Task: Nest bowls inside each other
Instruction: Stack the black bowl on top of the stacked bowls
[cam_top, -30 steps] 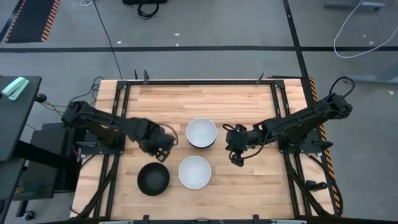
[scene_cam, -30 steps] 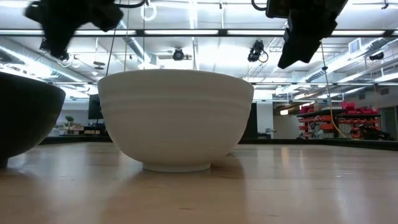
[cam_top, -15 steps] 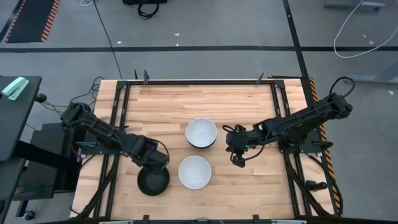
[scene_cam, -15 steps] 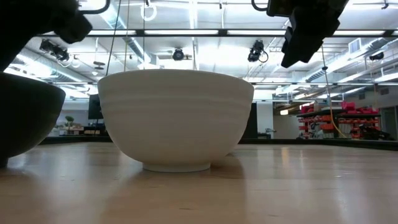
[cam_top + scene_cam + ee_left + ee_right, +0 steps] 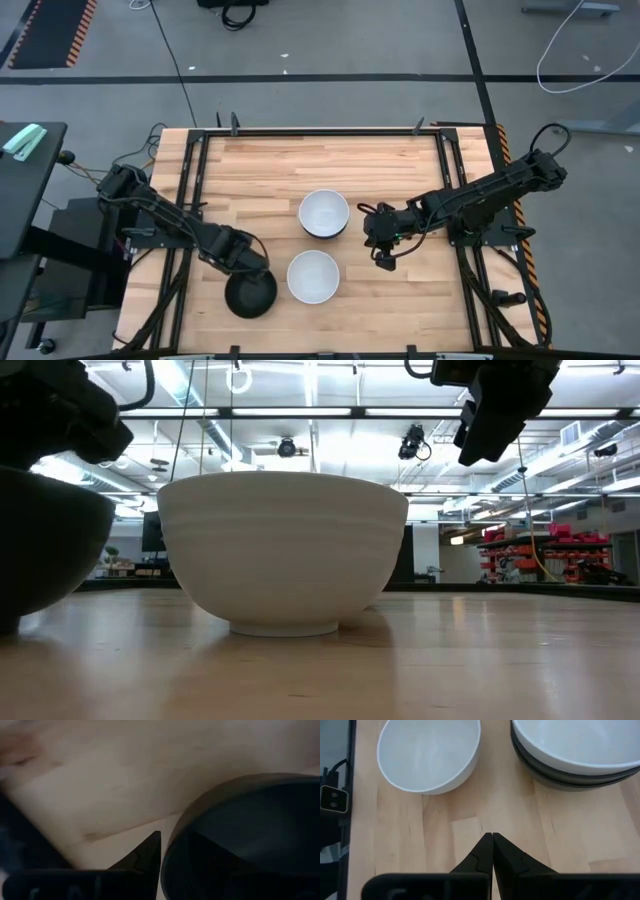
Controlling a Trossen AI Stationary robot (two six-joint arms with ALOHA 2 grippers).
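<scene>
Between the left jaws (image 5: 160, 865) – black bowl (image 5: 250, 293), rim straddled, grip unclear, probably for carrying onto the stack (image 5: 324, 213). Right jaws (image 5: 492, 851) pressed together, waiting above bare desk (image 5: 445, 840) – lone white bowl (image 5: 313, 277) and stack just ahead.

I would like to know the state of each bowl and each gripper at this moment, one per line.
Black bowl: upright on the table, apart from the others, left gripper at its rim.
Single white bowl: upright, empty, standing alone.
Bowl stack: white bowl nested in dark bowls, upright.
Left gripper: one finger outside the black bowl's rim; grip unclear.
Right gripper: shut, empty, beside the stack.
</scene>
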